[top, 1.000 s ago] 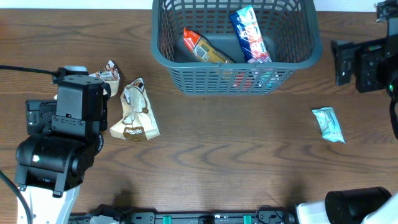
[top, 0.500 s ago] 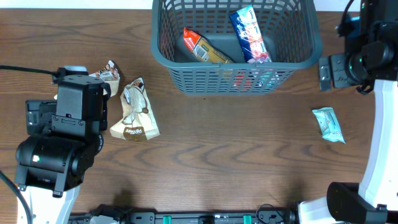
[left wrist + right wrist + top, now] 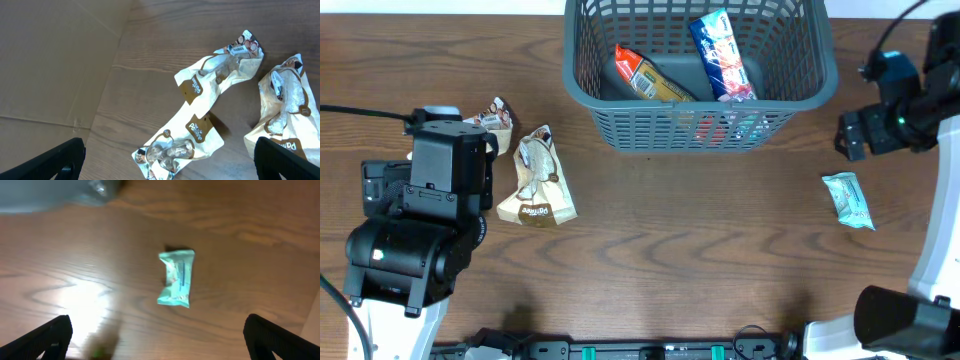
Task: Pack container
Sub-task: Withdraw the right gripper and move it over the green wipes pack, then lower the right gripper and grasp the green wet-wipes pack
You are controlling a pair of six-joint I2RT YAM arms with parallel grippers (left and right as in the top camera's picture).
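The container, a dark grey slotted basket [image 3: 700,130], stands at the back middle of the table. It holds an orange packet [image 3: 645,75] and a blue packet [image 3: 720,55]. A teal packet [image 3: 847,199] lies on the table at the right. My right gripper [image 3: 157,337] is open and empty above the table, with the teal packet [image 3: 176,277] ahead of its fingers. Three beige snack packets [image 3: 535,180] [image 3: 492,117] lie at the left. My left gripper [image 3: 167,160] is open and empty, hovering over two beige packets [image 3: 192,135]; the third [image 3: 282,115] lies to their right.
The left arm's body [image 3: 420,220] covers the left side of the table. The right arm [image 3: 890,125] reaches in from the right edge, just right of the basket. A blurred grey basket corner [image 3: 50,192] shows at the top left of the right wrist view.
My right arm has swung from the far right edge inward and toward the front, closer to the teal packet. The left arm and all packets have not moved.
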